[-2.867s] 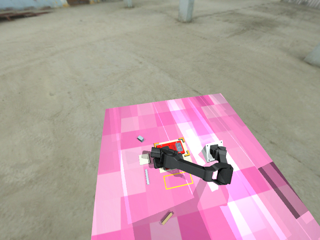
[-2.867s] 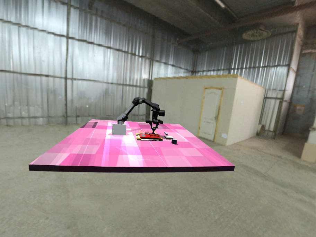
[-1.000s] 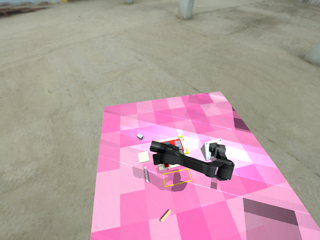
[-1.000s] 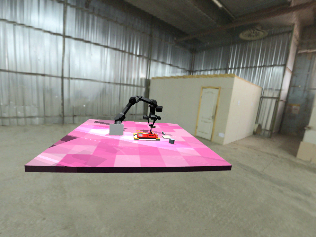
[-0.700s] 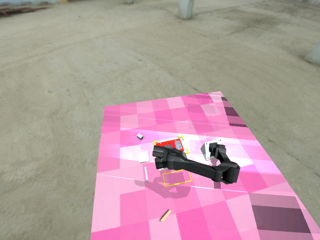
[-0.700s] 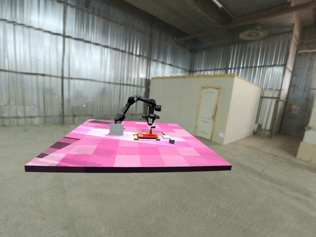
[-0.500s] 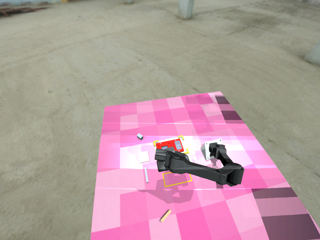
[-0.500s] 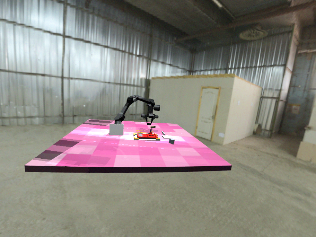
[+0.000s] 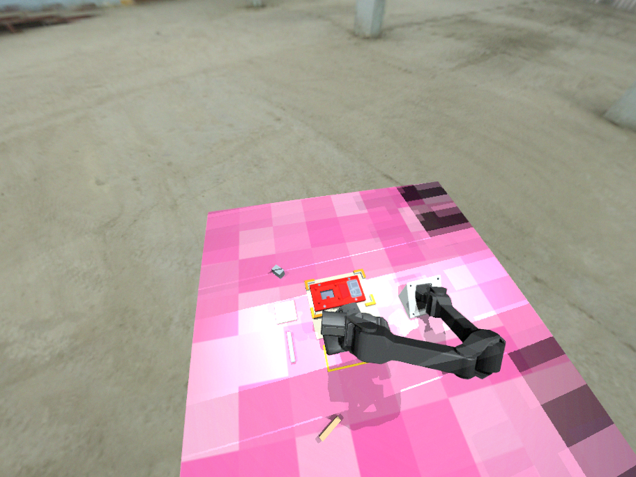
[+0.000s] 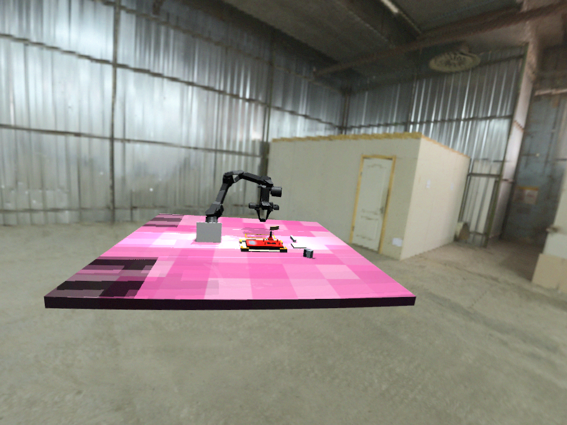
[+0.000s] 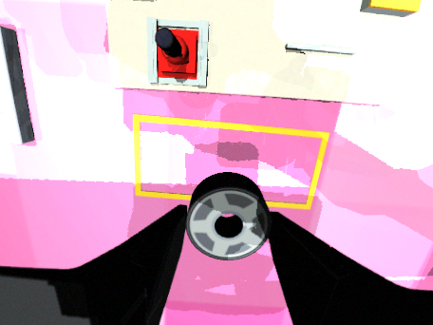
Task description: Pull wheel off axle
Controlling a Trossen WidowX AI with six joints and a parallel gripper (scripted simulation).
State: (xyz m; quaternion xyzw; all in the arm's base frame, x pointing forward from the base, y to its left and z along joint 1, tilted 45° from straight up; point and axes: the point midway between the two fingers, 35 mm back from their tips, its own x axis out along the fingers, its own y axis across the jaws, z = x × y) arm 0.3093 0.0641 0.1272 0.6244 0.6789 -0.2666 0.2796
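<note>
My gripper (image 11: 227, 216) (image 9: 332, 336) (image 10: 261, 218) is shut on the wheel (image 11: 228, 223), a black tyre with a grey spoked hub. It holds the wheel in the air, clear of the axle. In the wrist view the wheel hangs over the near edge of the yellow marked rectangle (image 11: 228, 125) (image 9: 344, 367). Its shadow falls inside that rectangle. The dark upright axle (image 11: 168, 42) stands bare on its red base, just beyond the rectangle. In the top and exterior views the wheel is hidden or too small to see.
A red board (image 9: 336, 295) (image 10: 263, 243) with yellow corner marks lies behind the axle. Also on the table are a white bar (image 9: 290, 346), a white square (image 9: 284, 311), a small grey block (image 9: 277, 270) (image 10: 308, 253), a tan stick (image 9: 328, 428) and the arm's base block (image 9: 411, 300) (image 10: 208, 232).
</note>
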